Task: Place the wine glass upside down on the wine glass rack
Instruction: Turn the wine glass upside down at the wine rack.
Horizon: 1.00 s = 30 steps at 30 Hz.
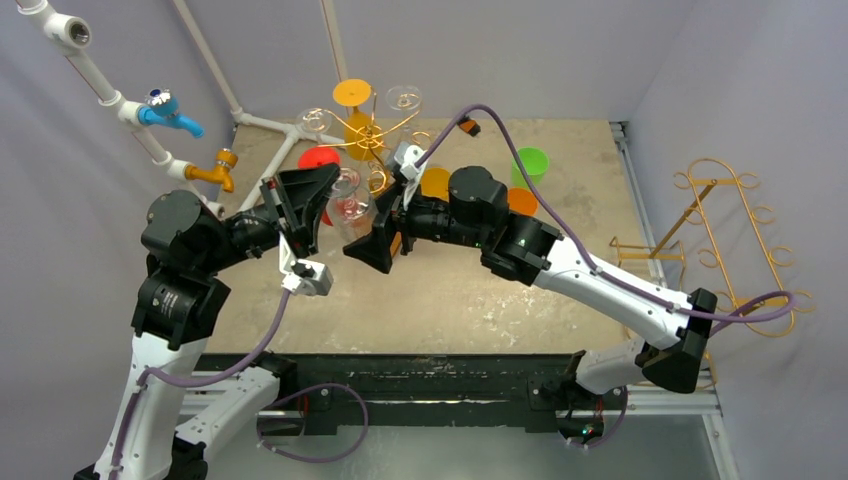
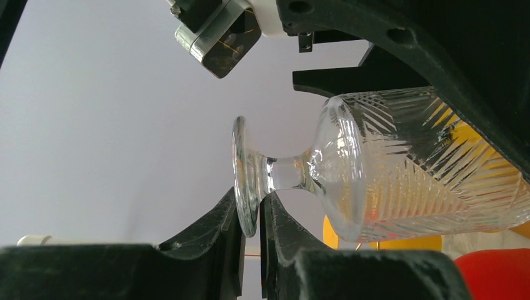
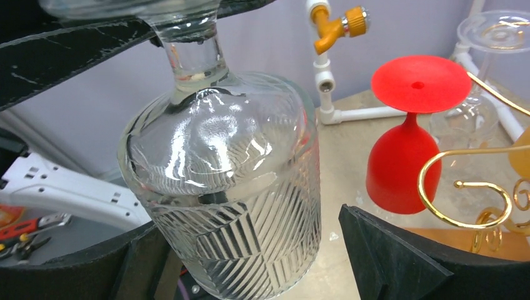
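The wine glass [image 2: 400,169] is clear cut glass with a short stem and a flat foot [image 2: 245,175]. My left gripper [image 2: 250,206] is shut on the rim of that foot and holds the glass off the table [image 1: 347,200]. In the right wrist view the patterned bowl [image 3: 231,187] sits between the wide-apart jaws of my open right gripper [image 3: 250,250]; the right-hand finger [image 3: 387,256] stands clear of the glass. The gold wire wine glass rack [image 1: 370,130] stands at the back of the table, just behind both grippers [image 1: 365,215], with an orange glass and clear glasses hanging on it.
A red glass [image 3: 400,162] hangs upside down from a gold rack arm [image 3: 450,187]. A green cup [image 1: 531,162] and orange cups [image 1: 435,182] stand near the rack. A white pipe with blue and orange taps [image 1: 170,112] runs along the left. A second gold rack [image 1: 735,235] lies off the table's right side.
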Tool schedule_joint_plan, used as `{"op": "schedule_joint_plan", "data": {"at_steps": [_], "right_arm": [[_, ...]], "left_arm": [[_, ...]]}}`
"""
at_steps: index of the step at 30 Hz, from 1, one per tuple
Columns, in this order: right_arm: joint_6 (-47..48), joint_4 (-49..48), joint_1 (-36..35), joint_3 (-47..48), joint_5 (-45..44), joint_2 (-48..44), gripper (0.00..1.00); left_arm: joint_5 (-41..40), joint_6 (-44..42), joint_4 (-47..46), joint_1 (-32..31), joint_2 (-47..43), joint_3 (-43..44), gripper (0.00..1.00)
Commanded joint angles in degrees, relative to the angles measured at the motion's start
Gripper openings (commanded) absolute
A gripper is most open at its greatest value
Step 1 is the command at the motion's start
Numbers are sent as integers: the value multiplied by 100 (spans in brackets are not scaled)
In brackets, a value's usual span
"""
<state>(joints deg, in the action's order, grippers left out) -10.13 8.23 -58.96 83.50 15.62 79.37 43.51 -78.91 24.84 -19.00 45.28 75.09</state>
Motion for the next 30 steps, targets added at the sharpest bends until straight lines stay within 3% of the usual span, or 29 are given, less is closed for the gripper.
{"op": "schedule_joint_plan", "data": {"at_steps": [1,10,15,19,21,23,25,27,30], "right_arm": [[44,-1101,-21,-182,-669,-335,99],[-67,-1732,-37,-288,-216,-308,98],[-159,-1830,-37,-417,-4,-278,72],[-409,-2161,-27,-754,105,-402,41],[-434,-2249,-27,-903,-79,-487,27],[-437,-2367,-24,-1077,-239,-597,25],[-414,-2422,-21,-1191,-418,-673,22],[-371,-2423,-5,-1249,-614,-759,20],[-305,-2448,45,-1362,-894,-910,18]], "left_arm": [[371,-234,-498,-6,-89,50,0],[395,-308,-366,-7,-116,-27,0],[347,-206,-444,-7,-116,-29,0],[315,-216,-264,-7,-120,-25,0],[266,-217,-178,-2,-132,-35,15],[211,-201,-66,-7,-133,-30,40],[161,-186,15,-7,-148,-36,55],[92,-224,136,-7,-167,-47,76],[-39,-308,425,-7,-223,-47,91]]}}
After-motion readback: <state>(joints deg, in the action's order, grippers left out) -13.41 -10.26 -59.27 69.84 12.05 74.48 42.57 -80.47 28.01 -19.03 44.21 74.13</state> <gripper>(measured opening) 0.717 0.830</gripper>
